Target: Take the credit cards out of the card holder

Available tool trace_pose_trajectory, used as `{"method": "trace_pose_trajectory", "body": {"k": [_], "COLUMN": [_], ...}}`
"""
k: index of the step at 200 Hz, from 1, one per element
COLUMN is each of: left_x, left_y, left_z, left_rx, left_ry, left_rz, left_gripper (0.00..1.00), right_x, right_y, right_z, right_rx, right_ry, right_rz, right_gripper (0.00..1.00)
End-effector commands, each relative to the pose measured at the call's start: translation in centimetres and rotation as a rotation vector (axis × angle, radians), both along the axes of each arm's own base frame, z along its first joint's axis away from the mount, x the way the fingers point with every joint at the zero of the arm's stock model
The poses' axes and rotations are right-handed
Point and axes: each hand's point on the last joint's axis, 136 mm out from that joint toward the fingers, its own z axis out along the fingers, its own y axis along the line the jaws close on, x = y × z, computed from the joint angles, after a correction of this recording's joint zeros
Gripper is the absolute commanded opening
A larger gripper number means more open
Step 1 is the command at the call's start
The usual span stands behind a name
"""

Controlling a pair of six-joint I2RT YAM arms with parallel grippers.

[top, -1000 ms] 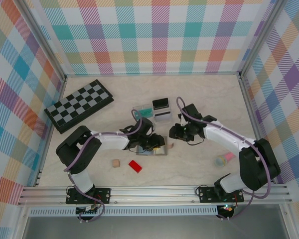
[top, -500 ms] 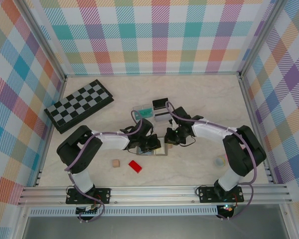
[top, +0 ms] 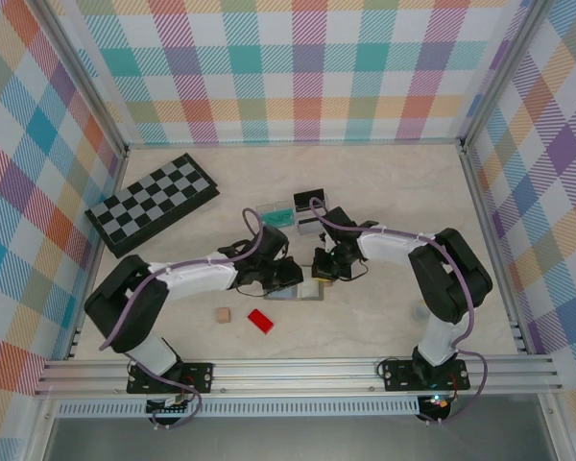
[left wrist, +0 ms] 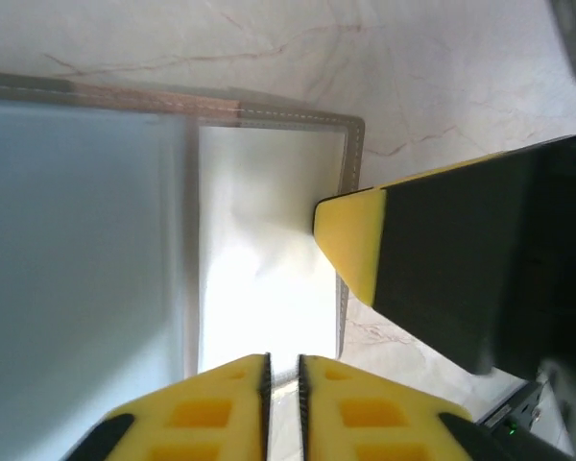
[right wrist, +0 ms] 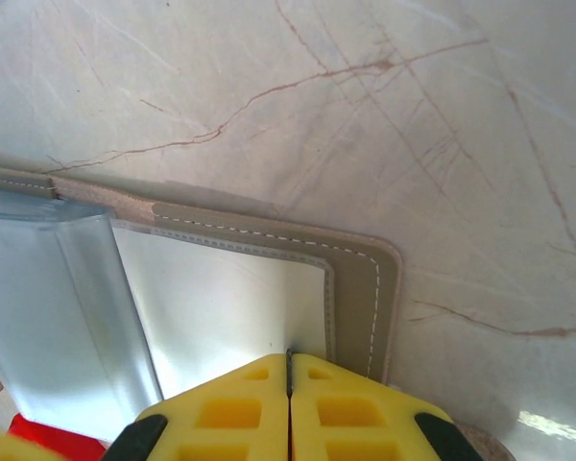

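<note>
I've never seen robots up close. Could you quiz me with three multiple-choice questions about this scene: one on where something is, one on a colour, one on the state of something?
1. Where on the table does the chessboard lie?
A) far left
B) near right
C) front middle

2. What colour is the block beside the small tan cube?
A) green
B) red
C) blue

3. How do the fingers of the right end effector stand over the card holder?
A) spread wide
B) gripping the chessboard
C) closed together

Answers:
1 A: the top view shows it near the far left corner.
2 B: it is plainly red in the top view.
3 C: the right wrist view shows its yellow fingertips touching.
</note>
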Motion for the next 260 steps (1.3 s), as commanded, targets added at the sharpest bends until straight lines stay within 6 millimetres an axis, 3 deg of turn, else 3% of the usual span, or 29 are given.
{"method": "trace_pose_trajectory", "body": {"k": [1,21,56,146,184,218,260], "left_x": [-0.2,-0.2,-0.1,0.3,0.5,0.6,0.6], "left_y": [4.1,6.2,6.5,5.0,4.4,3.9,1.5], "left_z": [-0.3,-1.1,-1.3,-2.3,-1.2,0.0,2.0], "left_rx": [0.160,0.210,0.199,0.175,0.140,0.102,-0.050], "left_ry": [0.006,0.036,0.047,0.080,0.064,0.041,0.009], "left_rz": [0.052,0.093,0.109,0.083,0.066,0.044,-0.011], "left_gripper": [0.26,0.36,0.45,0.36,0.26,0.25,0.27], "right_x": [-0.2,-0.2,-0.2,-0.3,-0.3,-0.2,-0.3], "right_y": [-0.8,-0.9,-0.8,-0.7,-0.6,-0.5,-0.5], "right_z": [-0.8,-0.9,-1.1,-1.4,-1.1,-0.9,-0.7], "right_rx": [-0.065,-0.068,-0.068,-0.062,-0.060,-0.053,-0.045], "right_ry": [0.011,0.010,0.015,0.027,0.024,0.023,0.019], "right_rz": [0.001,0.003,0.006,0.011,0.010,0.011,0.009], "right_gripper": [0.08,0.08,0.08,0.07,0.08,0.08,0.08]}}
